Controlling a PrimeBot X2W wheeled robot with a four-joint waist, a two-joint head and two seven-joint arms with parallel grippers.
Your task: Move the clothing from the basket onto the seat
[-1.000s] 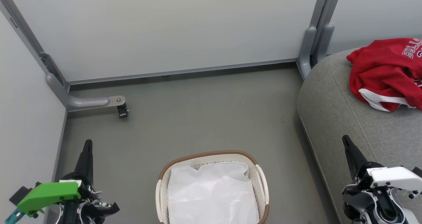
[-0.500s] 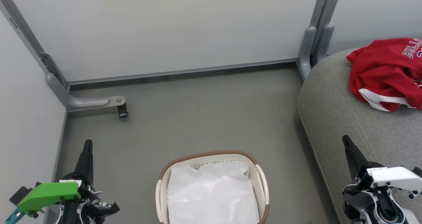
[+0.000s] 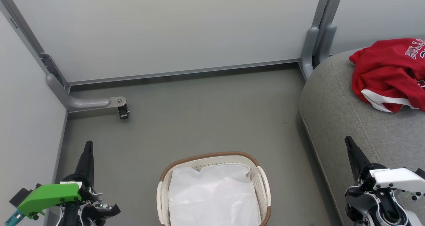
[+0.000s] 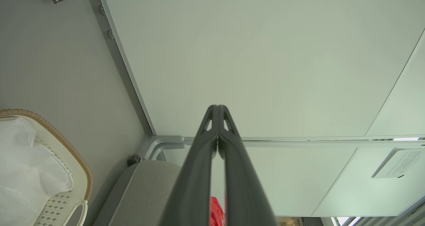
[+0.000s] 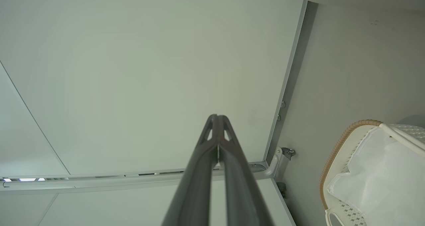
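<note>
Nothing has budged since a second ago. Left gripper (image 3: 88, 149) and right gripper (image 3: 349, 144) both sit pinched together, empty. Red clothing (image 3: 386, 74) lies on the seat (image 3: 335, 119); the basket (image 3: 212, 155) shows just its white liner (image 3: 214, 196). Looks basically finished, so the robot's best bet is probably double-checking nothing's under that liner.

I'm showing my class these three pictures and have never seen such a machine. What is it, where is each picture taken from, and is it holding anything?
It is a two-armed robot. One picture looks down from its head; the others look along each wrist's dark fingers. The left gripper and right gripper are both shut and hold nothing. On the floor stands the basket, with a white liner sheet inside. The red clothing lies on the grey seat.
</note>
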